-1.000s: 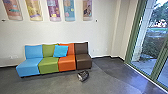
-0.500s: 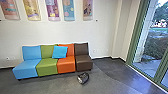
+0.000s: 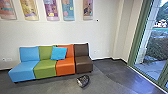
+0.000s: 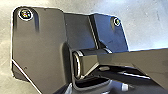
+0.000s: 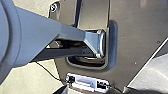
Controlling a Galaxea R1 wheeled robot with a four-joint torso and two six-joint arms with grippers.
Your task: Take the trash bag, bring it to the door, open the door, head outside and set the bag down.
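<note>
Indoor room with a smooth grey floor point(image 3: 50, 87) and a plain off-white wall point(image 3: 105, 35). At lower centre of the head view, on the bare floor just in front of the seating: the trash bag point(image 3: 83, 81), small, rounded and dark, with a pale gleaming patch.

Left of centre, against the wall, a row of four armless seats: light-blue seat point(image 3: 23, 71), green seat point(image 3: 46, 68), orange seat point(image 3: 65, 67), brown seat point(image 3: 83, 63), in that order from left to right. Propped across the green and orange backs, a bright blue cushion point(image 3: 59, 53). Along the upper edge, a line of colourful hanging panels point(image 3: 88, 10).

From right of centre to lower right, a darker floor area point(image 3: 125, 72) with a curved edge and a bluish sheen. At the base of the wall, a dark skirting strip point(image 3: 103, 59). Down the right side, tall glass in a green frame point(image 3: 141, 37), with pale paving point(image 3: 151, 68) and bushes point(image 3: 157, 47) outside.

In both wrist views, parts of the robot's own body above floor. Jaws, left and right: impossible to tell whether wide or narrow.
</note>
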